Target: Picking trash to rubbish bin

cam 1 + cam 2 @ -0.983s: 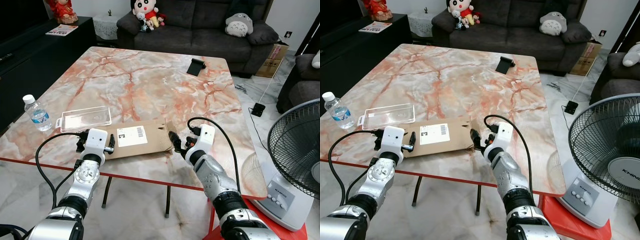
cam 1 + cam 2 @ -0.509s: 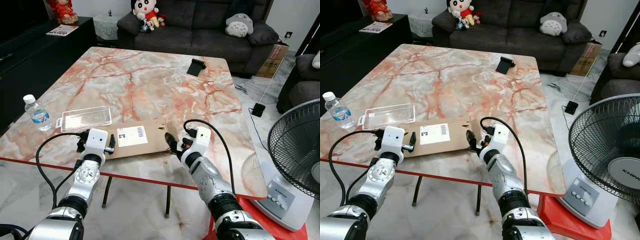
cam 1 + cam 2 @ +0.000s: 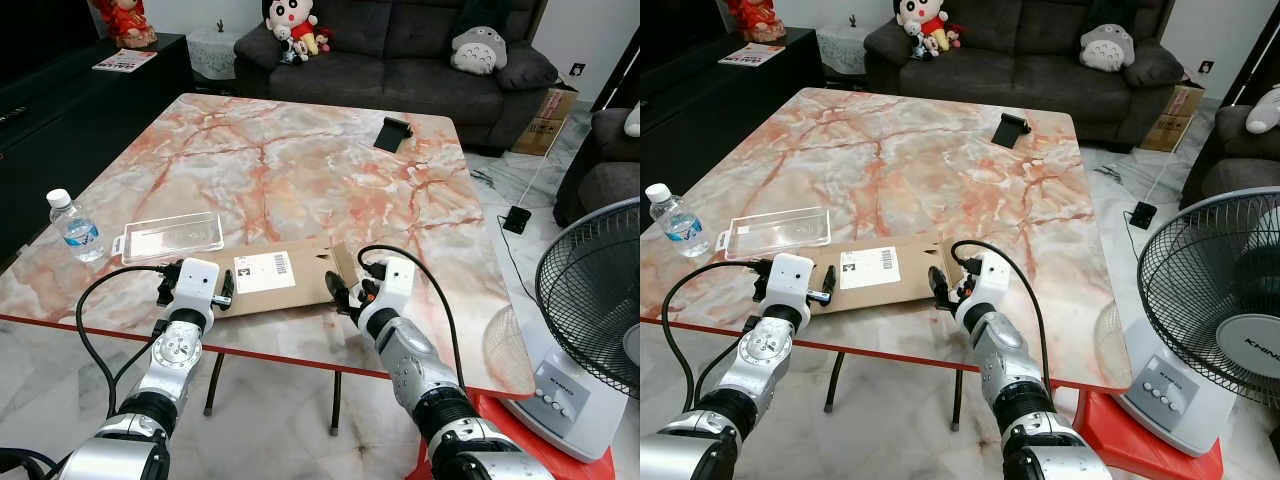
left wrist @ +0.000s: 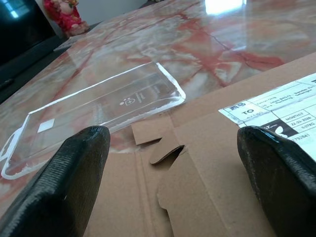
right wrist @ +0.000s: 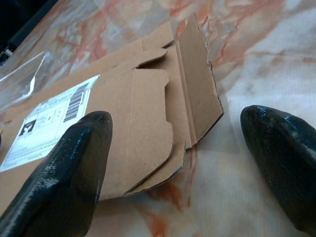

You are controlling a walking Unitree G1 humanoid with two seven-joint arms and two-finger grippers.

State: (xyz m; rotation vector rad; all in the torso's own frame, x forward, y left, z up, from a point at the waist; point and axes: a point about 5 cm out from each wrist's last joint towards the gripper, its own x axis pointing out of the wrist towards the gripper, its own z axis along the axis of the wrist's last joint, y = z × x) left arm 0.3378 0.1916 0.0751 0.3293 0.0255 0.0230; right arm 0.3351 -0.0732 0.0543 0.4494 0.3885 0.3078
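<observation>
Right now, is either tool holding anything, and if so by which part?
Nothing is held. The left tool and right tool sit open at opposite ends of the flattened cardboard box, which lies flat on the table.

Shipping label (image 4: pixel 276 111) on the flattened cardboard box (image 3: pixel 280 280), near the desk's front edge: the word "TO" reads clearly; beside it smaller lines, partly "MONTHLY" and a date-like string, too blurred to trust.
Barcode on the same label (image 3: pixel 281 264): bars visible, digits too small to read.
Fan base (image 3: pixel 1248 348) on a red stool off the desk's right edge: brand plate looks like "ICHIKO", uncertain.
Clear plastic tray (image 4: pixel 98 106): small embossed mark, unreadable.
</observation>
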